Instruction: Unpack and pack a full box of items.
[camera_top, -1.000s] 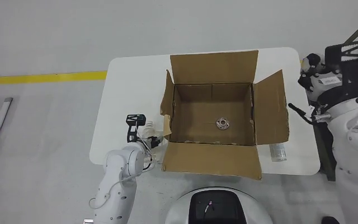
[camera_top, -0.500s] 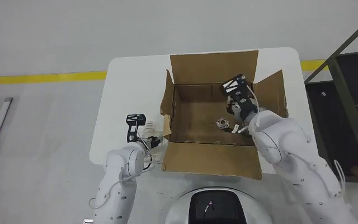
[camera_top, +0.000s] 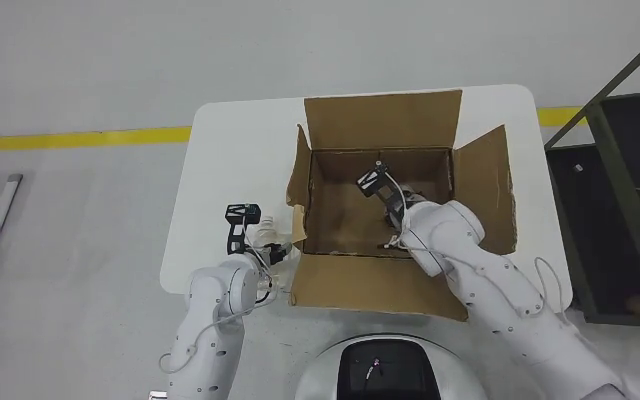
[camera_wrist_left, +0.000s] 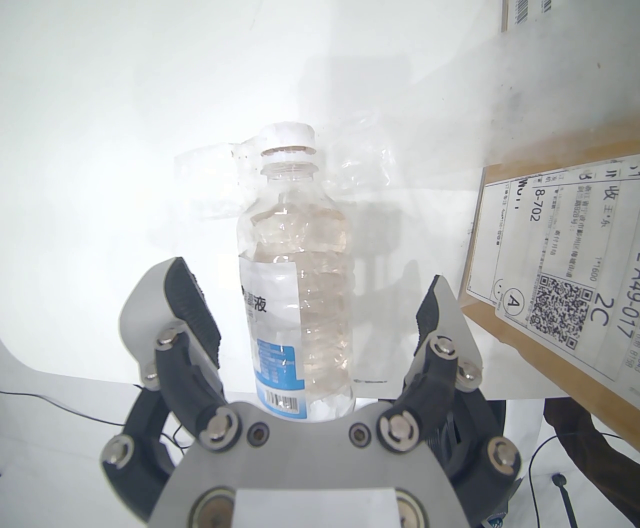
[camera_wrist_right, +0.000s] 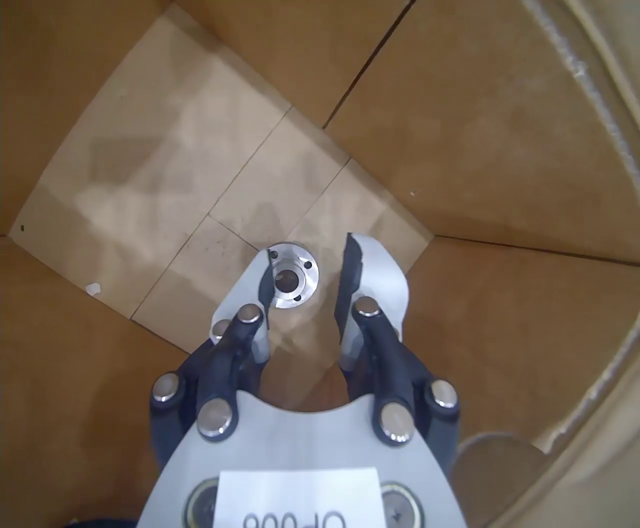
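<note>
Flange: a small round metal piece with a centre bore and bolt holes, lying flat on the floor of the box, near the middle.
Right gripper: down inside the box above the flange, fingers parted about as wide as the flange and gripping nothing. One fingertip overlaps the flange's edge in the wrist view (whether it touches, I cannot tell).
Box: brown cardboard, all four flaps folded outward, standing on the table in front of the robot. The right arm comes in over its near wall.
Bottle: clear plastic with a white cap and a blue and white label, on the table just beside the box's left wall.
Left gripper: at the bottle, spread wide, with a clear gap between each pad and the bottle, so it grips nothing.
Shipping label: white printed sheet stuck on the box's outer left wall, near the bottle.
Table: white, with rounded corners.
</note>
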